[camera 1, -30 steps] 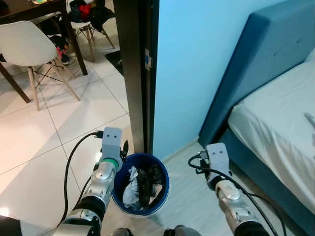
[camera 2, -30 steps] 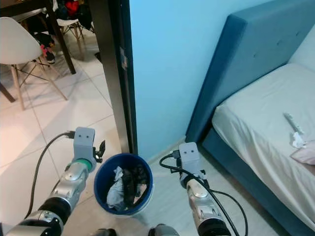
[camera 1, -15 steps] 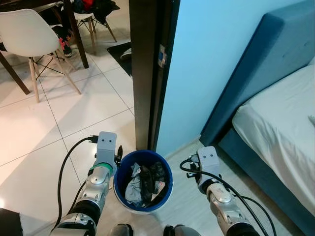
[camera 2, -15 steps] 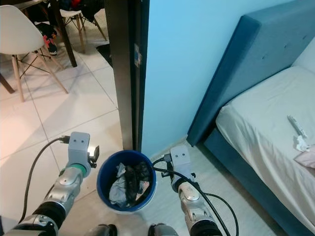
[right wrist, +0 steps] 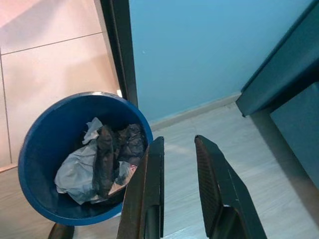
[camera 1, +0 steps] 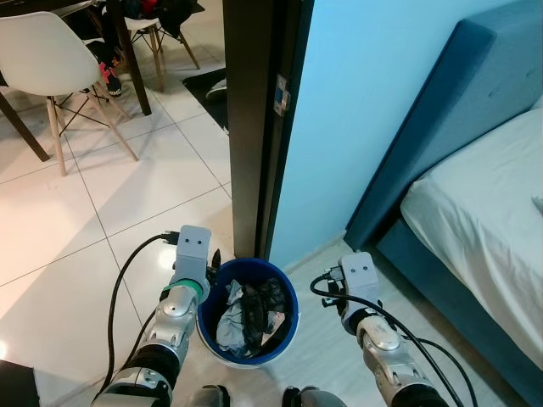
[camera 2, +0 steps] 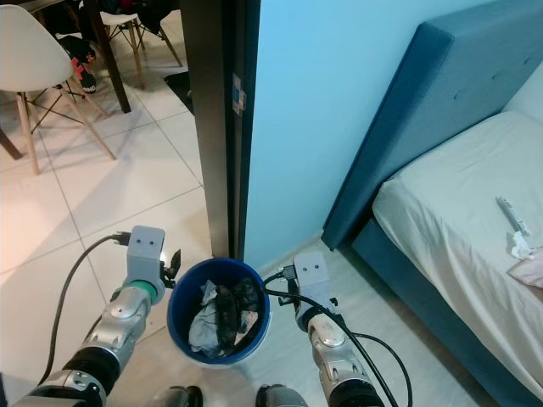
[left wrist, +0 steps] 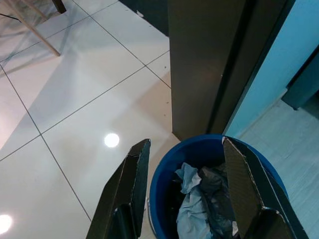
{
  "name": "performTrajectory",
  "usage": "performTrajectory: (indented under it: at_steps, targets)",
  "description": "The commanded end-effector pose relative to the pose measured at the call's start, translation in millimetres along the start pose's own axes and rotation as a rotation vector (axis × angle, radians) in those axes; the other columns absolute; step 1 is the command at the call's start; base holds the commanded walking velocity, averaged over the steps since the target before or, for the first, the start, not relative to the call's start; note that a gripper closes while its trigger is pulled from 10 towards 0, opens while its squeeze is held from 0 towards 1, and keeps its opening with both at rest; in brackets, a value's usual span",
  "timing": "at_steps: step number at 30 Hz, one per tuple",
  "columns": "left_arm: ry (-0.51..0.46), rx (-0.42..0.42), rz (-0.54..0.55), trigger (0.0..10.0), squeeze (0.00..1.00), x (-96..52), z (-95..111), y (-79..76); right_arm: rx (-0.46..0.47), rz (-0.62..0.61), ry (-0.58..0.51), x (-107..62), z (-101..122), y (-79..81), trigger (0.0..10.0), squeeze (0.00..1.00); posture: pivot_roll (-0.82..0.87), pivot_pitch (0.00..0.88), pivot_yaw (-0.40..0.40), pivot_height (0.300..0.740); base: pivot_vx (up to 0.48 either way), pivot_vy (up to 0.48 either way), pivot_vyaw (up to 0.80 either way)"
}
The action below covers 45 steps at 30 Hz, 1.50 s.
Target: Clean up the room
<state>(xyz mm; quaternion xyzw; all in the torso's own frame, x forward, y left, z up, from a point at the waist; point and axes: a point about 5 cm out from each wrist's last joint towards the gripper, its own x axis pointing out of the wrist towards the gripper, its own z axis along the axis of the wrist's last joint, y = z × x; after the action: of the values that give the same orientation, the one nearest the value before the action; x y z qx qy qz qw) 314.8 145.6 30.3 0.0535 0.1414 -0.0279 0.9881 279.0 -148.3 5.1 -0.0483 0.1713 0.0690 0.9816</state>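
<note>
The main risk is that the blue bin (camera 1: pixel 248 310) tips or slides on the floor (camera 1: pixel 102 229) if a gripper pushes sideways on its rim, since it stands close against the dark door frame (camera 1: pixel 254 127) and is partly full of crumpled paper and dark rubbish (camera 1: pixel 246 311); a knock there could spill the contents across the tiles. A second risk is the cable on each arm snagging the rim as the robot moves.

Going left to right: white chairs (camera 1: pixel 47 64) stand close together on the tiled floor. The left gripper (left wrist: pixel 184 191) hovers at the bin's left rim with its fingers (left wrist: pixel 130 184) spread wide; in the left wrist view one finger is outside the rim over the tiles and the other over the rubbish, so the rim lies between them, apparently untouched. The bin sits on the floor just in front of the door frame, between the two arms. The right gripper (right wrist: pixel 177 191) is just beside the bin's right rim, its fingers (right wrist: pixel 149 189) slightly parted and pinching nothing, the bin to one side of them. Further right is the bed (camera 1: pixel 484 212).
</note>
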Motion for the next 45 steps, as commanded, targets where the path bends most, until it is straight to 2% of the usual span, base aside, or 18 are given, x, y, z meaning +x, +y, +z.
performTrajectory:
  at_steps: [1,10,35,45]
  targets:
    - [0.012,0.001,-0.011,10.0,0.0,-2.8,-5.2,-3.5,-0.002,0.004,0.025,-2.8,-7.6,-0.9,10.0,0.0,0.04,0.039,0.0,0.74,0.0,-0.341,0.0]
    - [0.018,-0.003,-0.023,10.0,0.0,-3.6,-6.9,-8.1,-0.007,0.005,0.021,-1.4,-5.3,-2.8,10.0,0.0,0.04,0.029,-0.003,0.74,0.0,-0.34,0.0]
    - [0.022,-0.016,-0.015,10.0,0.0,-3.7,-6.5,-6.0,-0.008,0.009,0.028,-1.5,-6.8,-3.9,10.0,0.0,0.04,0.033,-0.016,0.74,0.0,-0.474,0.0]
    - [0.02,-0.008,-0.025,10.0,0.0,-2.3,-4.0,-7.2,0.0,-0.009,0.027,-2.3,-7.4,-6.5,10.0,0.0,0.03,0.045,0.005,0.74,0.0,-0.48,0.0]
